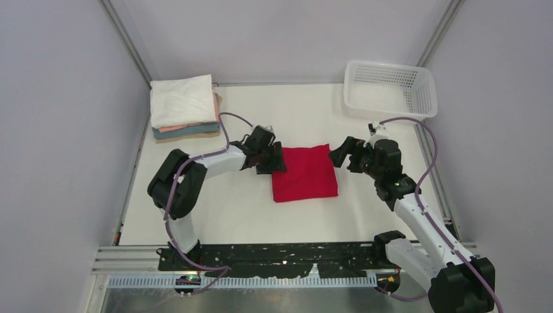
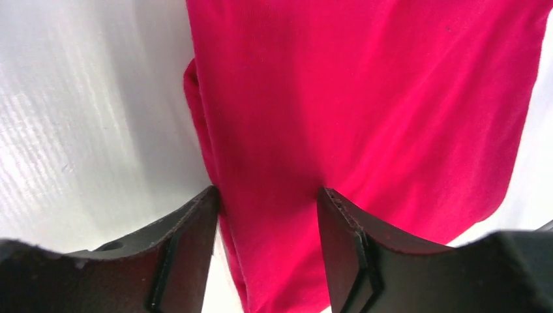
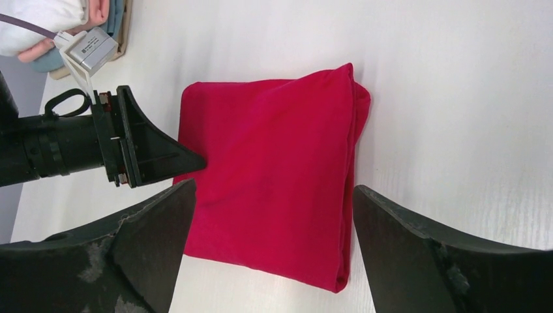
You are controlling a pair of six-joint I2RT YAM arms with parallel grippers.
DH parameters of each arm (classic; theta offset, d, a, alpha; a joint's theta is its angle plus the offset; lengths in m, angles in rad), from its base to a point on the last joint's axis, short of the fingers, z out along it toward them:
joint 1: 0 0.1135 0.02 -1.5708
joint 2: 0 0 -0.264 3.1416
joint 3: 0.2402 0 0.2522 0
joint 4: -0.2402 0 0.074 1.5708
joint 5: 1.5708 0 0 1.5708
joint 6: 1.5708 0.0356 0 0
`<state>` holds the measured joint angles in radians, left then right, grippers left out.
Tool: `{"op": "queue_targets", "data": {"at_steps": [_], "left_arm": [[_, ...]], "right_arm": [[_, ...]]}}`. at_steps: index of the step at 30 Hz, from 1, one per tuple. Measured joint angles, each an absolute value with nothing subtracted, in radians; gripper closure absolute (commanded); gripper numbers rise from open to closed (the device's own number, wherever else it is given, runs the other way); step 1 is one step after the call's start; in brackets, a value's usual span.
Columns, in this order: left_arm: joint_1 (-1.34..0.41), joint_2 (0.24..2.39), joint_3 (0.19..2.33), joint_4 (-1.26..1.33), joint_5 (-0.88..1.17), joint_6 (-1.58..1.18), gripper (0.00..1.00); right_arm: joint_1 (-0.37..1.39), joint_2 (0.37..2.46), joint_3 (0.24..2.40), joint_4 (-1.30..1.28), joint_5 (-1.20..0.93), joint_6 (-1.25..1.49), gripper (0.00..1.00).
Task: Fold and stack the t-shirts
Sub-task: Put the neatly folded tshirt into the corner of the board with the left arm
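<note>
Trouble looms if the left gripper (image 2: 267,199), half-spread astride the edge of the folded bright red cloth t-shirt (image 2: 365,98), nips only its top layer and unfolds it; right gripper (image 3: 274,189) hovers wide open beside it.

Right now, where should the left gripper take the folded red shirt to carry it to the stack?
Take the red t-shirt at its left edge, coming in low from the left. It lies flat as a folded rectangle, so an edge offers all layers together. The left gripper straddles that edge, on the side towards the stack.
</note>
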<state>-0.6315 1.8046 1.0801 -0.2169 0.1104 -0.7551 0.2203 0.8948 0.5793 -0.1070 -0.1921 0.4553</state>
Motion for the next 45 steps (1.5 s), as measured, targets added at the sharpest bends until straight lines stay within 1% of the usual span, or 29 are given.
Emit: {"op": "queue_targets", "data": {"at_steps": [2, 5, 6, 8, 9, 14, 19, 22, 27, 31, 35, 39, 45], "left_arm": [[-0.636, 1.827, 1.094, -0.211, 0.123, -0.762, 0.49], [-0.645, 1.844, 1.106, -0.203, 0.132, -0.781, 0.62], [-0.653, 1.854, 1.116, -0.204, 0.127, -0.786, 0.7], [-0.675, 1.882, 1.151, -0.222, 0.109, -0.79, 0.91], [-0.688, 1.899, 1.176, -0.238, 0.096, -0.791, 1.0], [-0.741, 1.979, 1.314, -0.334, 0.021, -0.794, 1.0], [-0.762, 2.008, 1.423, -0.475, -0.113, -0.719, 1.0], [-0.755, 2.009, 1.514, -0.584, -0.239, -0.612, 1.0], [-0.723, 2.002, 1.606, -0.592, -0.417, -0.374, 1.0], [-0.658, 2.003, 1.64, -0.529, -0.511, -0.136, 1.0], [-0.549, 2.047, 1.766, -0.5, -0.558, 0.027, 1.0], [-0.439, 2.097, 1.898, -0.461, -0.576, 0.13, 1.0], [-0.329, 2.126, 1.99, -0.409, -0.583, 0.27, 1.0]], "right_arm": [[0.22, 0.894, 0.579, -0.121, -0.184, 0.446, 0.06], [0.22, 0.894, 0.573, -0.145, -0.168, 0.434, 0.06], [0.22, 0.894, 0.57, -0.153, -0.16, 0.429, 0.06], [0.22, 0.89, 0.558, -0.16, -0.145, 0.419, 0.06], [0.22, 0.888, 0.551, -0.16, -0.138, 0.416, 0.06], [0.22, 0.878, 0.521, -0.165, -0.105, 0.397, 0.05], [0.22, 0.861, 0.514, -0.166, -0.085, 0.381, 0.06], [0.22, 0.836, 0.507, -0.165, -0.075, 0.369, 0.05], [0.22, 0.797, 0.487, -0.162, -0.072, 0.363, 0.06], [0.22, 0.765, 0.461, -0.15, -0.069, 0.359, 0.06], [0.22, 0.761, 0.45, -0.141, -0.06, 0.353, 0.06], [0.22, 0.765, 0.442, -0.126, -0.044, 0.349, 0.06], [0.22, 0.803, 0.441, -0.109, 0.025, 0.348, 0.06]]}}
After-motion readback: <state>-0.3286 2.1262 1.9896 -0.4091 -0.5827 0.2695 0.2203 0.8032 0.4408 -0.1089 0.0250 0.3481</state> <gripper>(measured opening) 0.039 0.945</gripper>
